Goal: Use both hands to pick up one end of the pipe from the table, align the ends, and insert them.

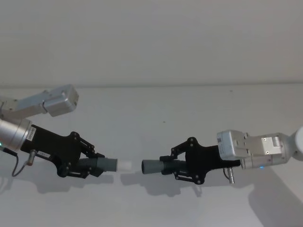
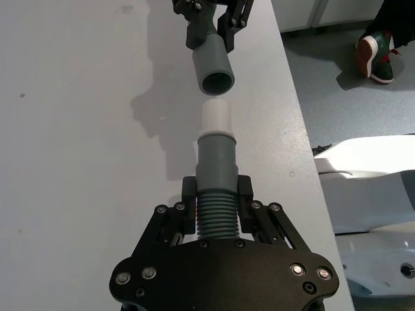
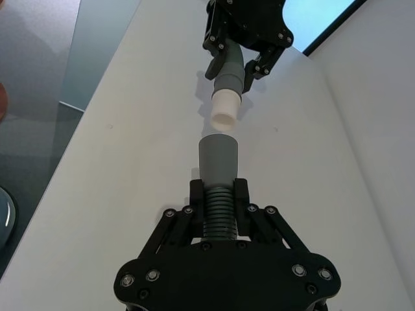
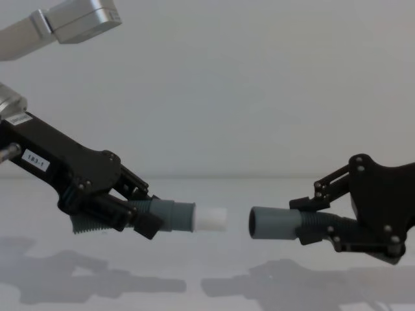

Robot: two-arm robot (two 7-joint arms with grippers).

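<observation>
Both pipe pieces are held above the worktop (image 1: 156, 104), their long axes running left to right and nearly in one line. The left gripper (image 1: 90, 166) has its fingers clenched on the ribbed part of the left piece (image 1: 106, 165), whose white tip (image 1: 124, 165) points right. The right gripper (image 1: 176, 166) grasps the socket piece (image 1: 156, 166), open end facing left. A small gap separates the tip and the socket, and the tip looks slightly off the socket's centre in the right wrist view.

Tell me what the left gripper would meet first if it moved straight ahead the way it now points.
Probably the dark grey socket cuff held by the right gripper; the left gripper carries a white-tipped pipe piece aimed roughly at it, apart.
</observation>
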